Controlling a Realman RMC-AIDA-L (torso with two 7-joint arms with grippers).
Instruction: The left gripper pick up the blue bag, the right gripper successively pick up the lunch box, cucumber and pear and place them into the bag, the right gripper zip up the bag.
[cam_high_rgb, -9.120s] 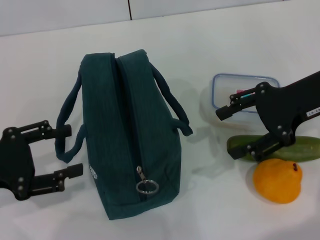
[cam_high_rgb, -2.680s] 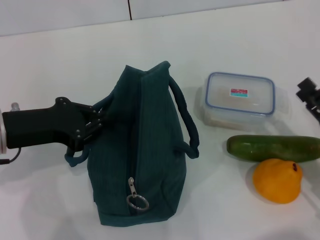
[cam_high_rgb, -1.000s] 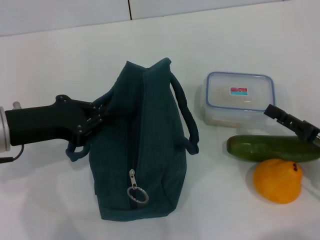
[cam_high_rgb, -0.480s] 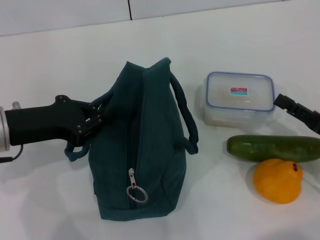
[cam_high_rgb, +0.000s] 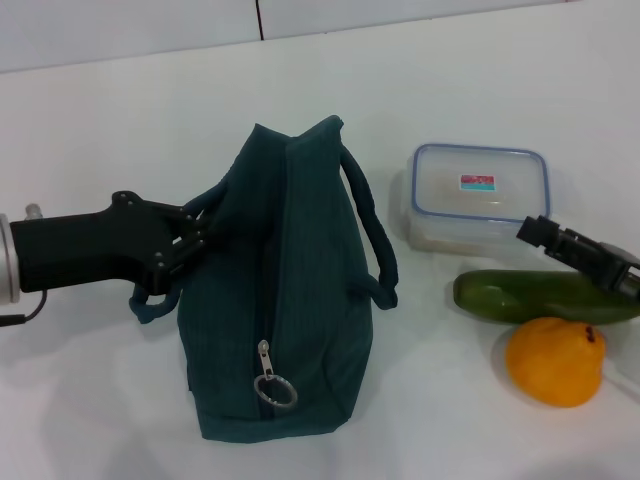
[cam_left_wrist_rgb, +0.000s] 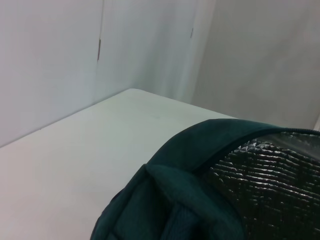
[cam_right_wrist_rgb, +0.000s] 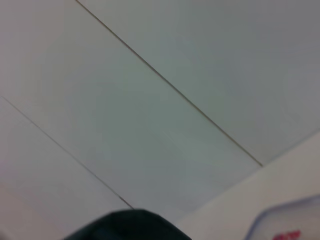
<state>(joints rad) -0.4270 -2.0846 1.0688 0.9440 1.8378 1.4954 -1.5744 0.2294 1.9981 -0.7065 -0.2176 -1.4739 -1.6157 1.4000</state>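
Head view shows what has just shifted: the right gripper (cam_high_rgb: 580, 262) has come back in from the right edge, further left than half a second ago, and now hangs between the lunch box (cam_high_rgb: 480, 196) and the cucumber (cam_high_rgb: 545, 296), just off the box's near right corner. Whether its fingers are apart or together I cannot tell. That looks like a line-up for the box, the first thing due to be packed. Nothing else has moved. The left gripper (cam_high_rgb: 190, 243) stays clamped on the left handle of the blue bag (cam_high_rgb: 285, 290), which stands mid-table; the left wrist view shows silver lining at its mouth, so part of the top seems open.

Count: one bag, one lunch box, one cucumber, one pear (cam_high_rgb: 555, 361) nearest on the right, two grippers. All three items lie outside the bag
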